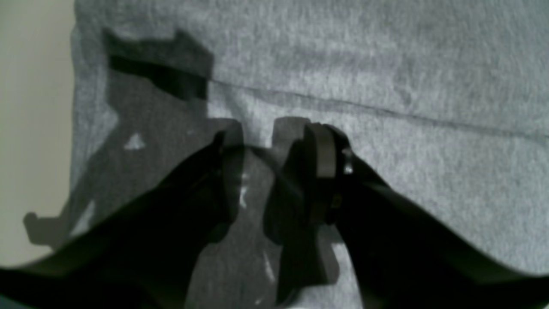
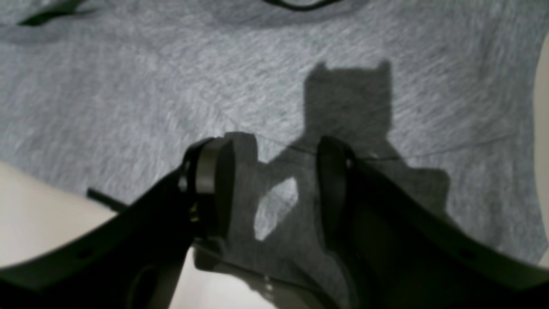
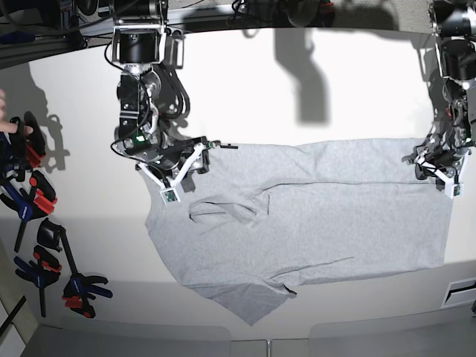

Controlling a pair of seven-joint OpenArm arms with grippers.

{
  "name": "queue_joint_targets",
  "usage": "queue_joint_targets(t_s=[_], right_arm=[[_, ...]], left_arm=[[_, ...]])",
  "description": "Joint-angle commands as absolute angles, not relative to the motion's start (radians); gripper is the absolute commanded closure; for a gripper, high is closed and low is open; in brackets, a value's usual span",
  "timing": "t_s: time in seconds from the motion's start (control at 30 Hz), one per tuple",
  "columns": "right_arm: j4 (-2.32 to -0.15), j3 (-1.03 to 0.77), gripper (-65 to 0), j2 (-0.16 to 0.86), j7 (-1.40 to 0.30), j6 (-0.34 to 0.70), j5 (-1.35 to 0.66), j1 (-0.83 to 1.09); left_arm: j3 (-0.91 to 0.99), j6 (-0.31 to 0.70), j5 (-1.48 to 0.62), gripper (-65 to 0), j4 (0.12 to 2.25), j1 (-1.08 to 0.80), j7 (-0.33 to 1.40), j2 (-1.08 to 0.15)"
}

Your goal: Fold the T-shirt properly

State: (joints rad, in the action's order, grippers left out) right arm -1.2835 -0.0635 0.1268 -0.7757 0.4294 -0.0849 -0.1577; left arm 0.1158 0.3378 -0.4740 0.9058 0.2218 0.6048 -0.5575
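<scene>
The light grey T-shirt (image 3: 335,216) lies partly folded on the white table (image 3: 297,97), its upper side folded over onto the body, with the folded sleeve near its left part. My right gripper (image 3: 175,177) stands at the shirt's upper left corner. In the right wrist view its fingers (image 2: 212,171) are wide apart just over the fabric (image 2: 128,86), holding nothing. My left gripper (image 3: 439,167) is at the shirt's upper right corner. In the left wrist view its jaws (image 1: 274,146) stand apart close above the cloth (image 1: 386,64), beside a seam line.
Several orange and blue clamps (image 3: 37,223) lie along the table's left edge. Bare table shows beside the shirt's edge in the left wrist view (image 1: 34,128) and in the right wrist view (image 2: 34,214). A white label (image 3: 461,291) sits at the lower right.
</scene>
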Motion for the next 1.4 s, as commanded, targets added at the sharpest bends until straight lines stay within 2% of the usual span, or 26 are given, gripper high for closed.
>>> queue_joint_targets(t_s=[0.0,0.2,0.37,0.73,1.0,1.37], right_arm=[[-1.258,-0.065,-29.9,0.133,-0.816,0.41,-0.039,-0.181],[-1.06,-0.065,-29.9,0.132,-0.827,0.411,-0.025,-0.262],[-1.042,-0.065,-29.9,0.133,-0.891,0.411,-0.034,-0.265],[-1.124,-0.065,-29.9,0.133,-1.007,0.411,-0.036,-0.265],[-1.185,-0.065,-29.9,0.133,-1.056,0.412,-0.037,-0.242],[-1.334,-0.065,-29.9,0.136,-1.056,0.412,-0.036,-0.091]], left_arm=[[0.112,0.345,-0.464,-21.6,0.903,0.214,0.69,-0.56],[0.112,0.345,-0.464,-21.6,0.903,0.176,0.689,-0.561],[0.112,0.345,-0.465,-21.6,0.905,0.132,0.687,-0.562],[0.112,0.345,-0.483,-21.6,0.946,0.124,0.764,-0.563],[0.112,0.345,-0.484,-21.6,0.965,0.039,0.763,-0.563],[0.112,0.323,-0.482,-21.6,1.179,-0.126,0.768,-0.563]])
